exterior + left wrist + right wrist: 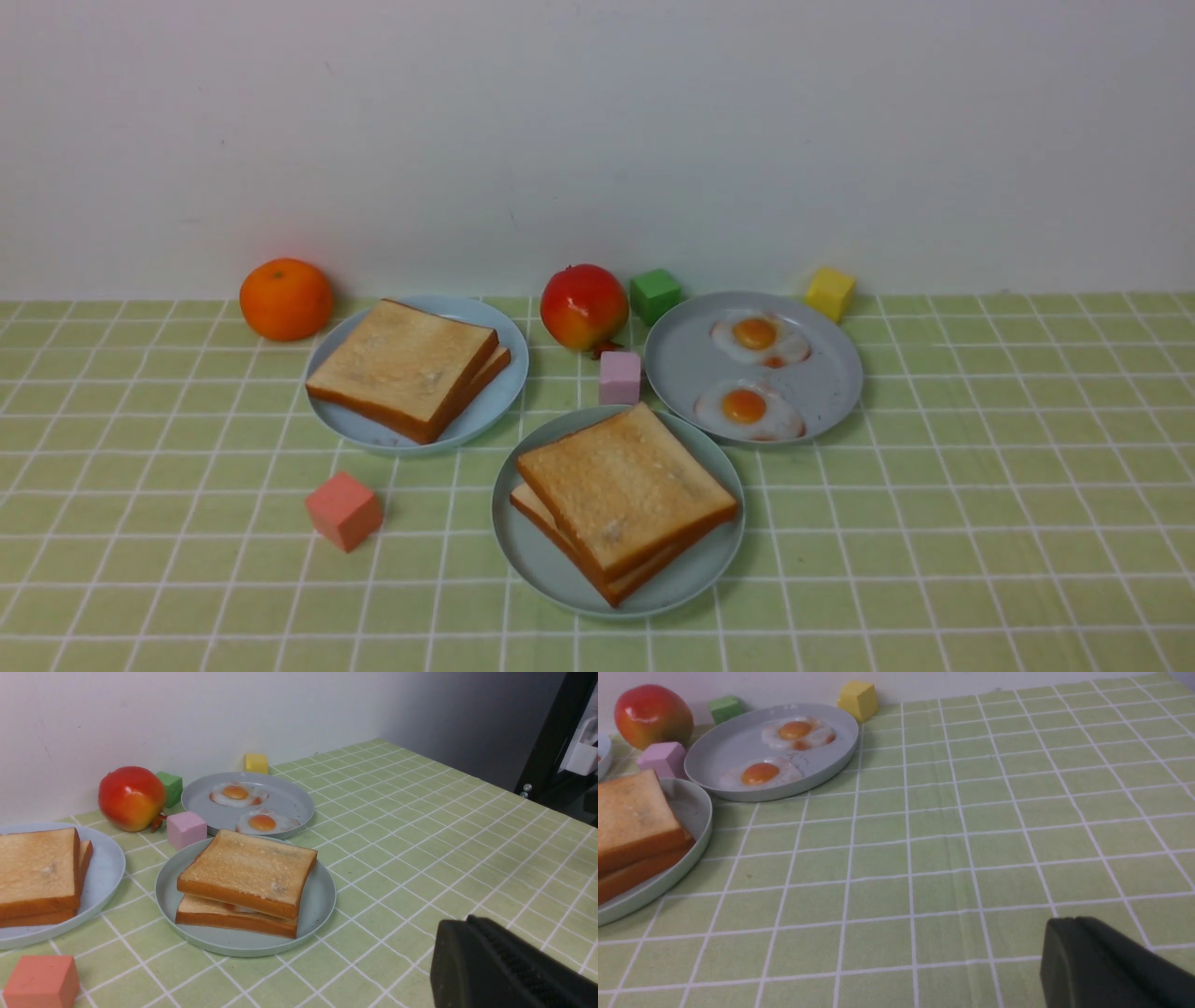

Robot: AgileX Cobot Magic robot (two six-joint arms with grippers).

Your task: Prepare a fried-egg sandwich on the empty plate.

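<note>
**Sandwich stacked on the mint plate**

The sandwich (624, 499) is two golden-brown toast slices with darker crusts, the top one skewed; a sliver of white egg shows between them in the left wrist view. It sits on the mint plate (541, 569), mid-table towards the near edge.

Towards the right edge the checked cloth (1008, 485) lies bare. The egg plate (836, 373), toast plate (504, 392), pink cube (620, 377) and salmon cube (344, 511) crowd the sandwich's far and left sides.

No writing is readable.

The left gripper (507, 968) and right gripper (1111, 968) are both closed, holding nothing.
</note>
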